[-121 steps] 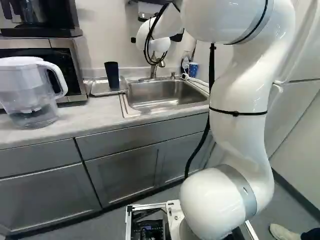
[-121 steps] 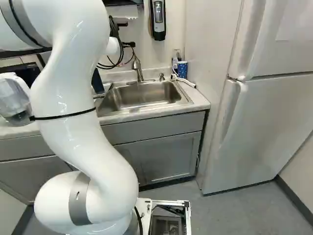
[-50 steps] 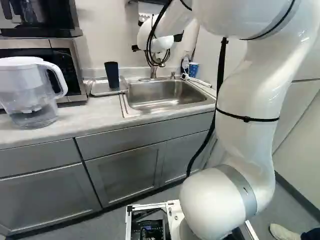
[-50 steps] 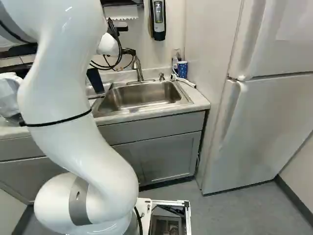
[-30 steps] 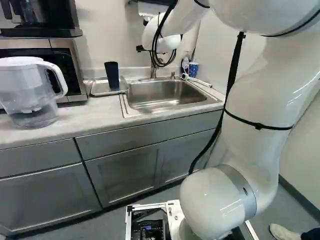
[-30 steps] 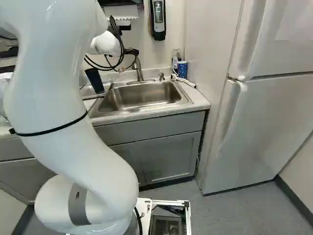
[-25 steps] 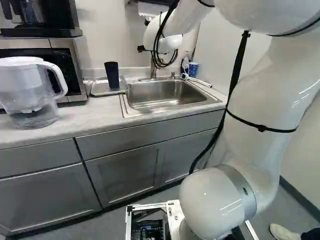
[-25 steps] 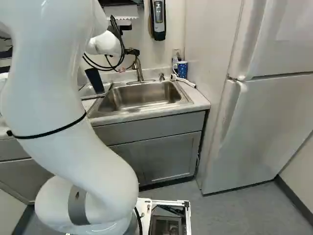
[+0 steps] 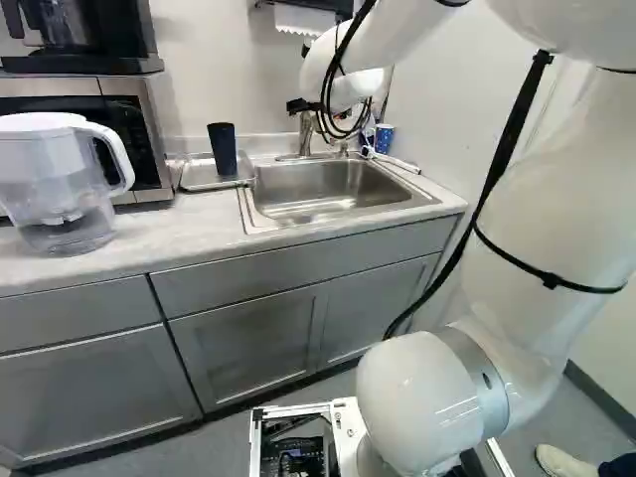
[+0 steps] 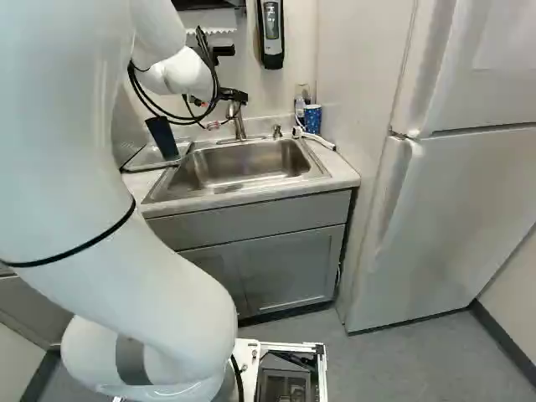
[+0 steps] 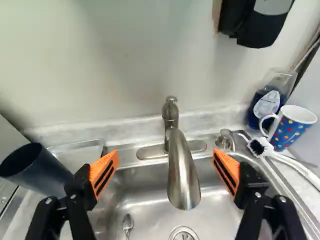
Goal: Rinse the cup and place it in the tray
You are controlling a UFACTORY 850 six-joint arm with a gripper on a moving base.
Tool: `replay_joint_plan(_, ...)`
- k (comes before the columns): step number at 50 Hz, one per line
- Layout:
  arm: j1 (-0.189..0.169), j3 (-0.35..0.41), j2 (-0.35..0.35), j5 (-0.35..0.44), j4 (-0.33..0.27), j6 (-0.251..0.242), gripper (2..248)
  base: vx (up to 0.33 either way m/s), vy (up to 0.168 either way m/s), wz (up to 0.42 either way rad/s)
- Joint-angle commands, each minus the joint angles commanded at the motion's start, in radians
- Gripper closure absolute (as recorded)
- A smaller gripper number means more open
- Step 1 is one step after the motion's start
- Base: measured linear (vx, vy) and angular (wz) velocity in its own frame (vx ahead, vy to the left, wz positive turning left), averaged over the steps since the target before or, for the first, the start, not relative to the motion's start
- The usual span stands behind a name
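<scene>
Base views behind arm, facing ahead and down, sharing sink, wrist view nearer, facing faucet

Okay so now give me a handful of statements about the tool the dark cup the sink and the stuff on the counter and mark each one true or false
1. The tool stands open. True.
2. The dark cup is held by the tool. False: it stands on the tray beside the sink.
3. A spoon lies in the sink. True.
4. The dotted mug sits in the sink. False: it stands on the counter in the corner beside it.
5. The pitcher is on top of the microwave. False: it stands on the counter, in front of the microwave.
</scene>
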Motion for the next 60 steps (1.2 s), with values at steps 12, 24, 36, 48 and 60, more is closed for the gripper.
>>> replay_joint_plan(12, -0.022, 0.055, 0.056, -0.12, -0.011, 0.0, 3, 0.0, 0.0, 0.0)
replay_joint_plan(24, -0.04, 0.104, 0.106, -0.246, -0.025, 0.0, 3, 0.0, 0.0, 0.0)
replay_joint_plan(36, -0.047, 0.115, 0.119, -0.372, -0.04, 0.0, 3, 0.0, 0.0, 0.0)
replay_joint_plan(48, -0.047, 0.115, 0.119, -0.498, -0.054, 0.0, 3, 0.0, 0.0, 0.0)
replay_joint_plan(60, -0.047, 0.115, 0.119, -0.546, -0.06, 0.0, 3, 0.0, 0.0, 0.0)
